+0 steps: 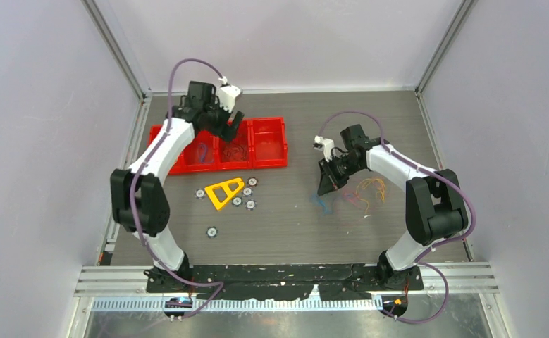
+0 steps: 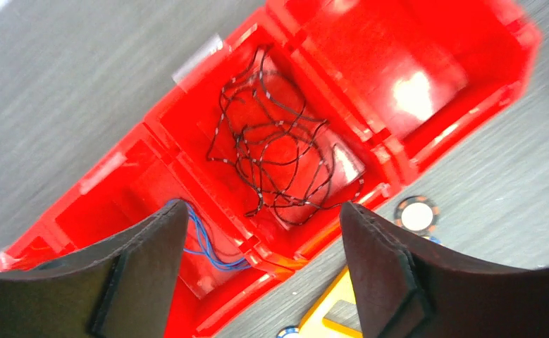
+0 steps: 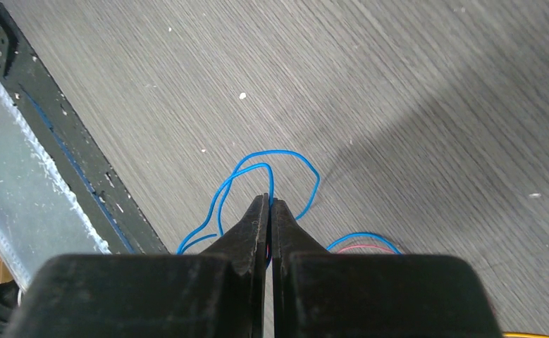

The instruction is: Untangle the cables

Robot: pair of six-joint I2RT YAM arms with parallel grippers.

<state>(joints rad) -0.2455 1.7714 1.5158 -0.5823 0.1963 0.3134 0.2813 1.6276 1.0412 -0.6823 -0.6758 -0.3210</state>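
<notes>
A loose tangle of cables [image 1: 352, 196] in blue, red and orange-yellow lies on the table at the right. My right gripper [image 1: 325, 189] is shut on a blue cable [image 3: 271, 158], whose loops stick out past the fingertips [image 3: 259, 211] in the right wrist view. My left gripper [image 1: 232, 127] is open and empty above a red tray [image 1: 271, 163]. In the left wrist view a bunch of dark cables [image 2: 278, 148] lies in the tray's middle compartment, and blue cables [image 2: 204, 246] lie in the compartment beside it. The end compartment [image 2: 391, 63] holds nothing.
A yellow triangular frame [image 1: 224, 191] and several small round discs [image 1: 247, 198] lie in front of the red tray. One disc [image 1: 211, 231] lies apart, nearer the arms. A black rail [image 1: 285, 274] runs along the near edge.
</notes>
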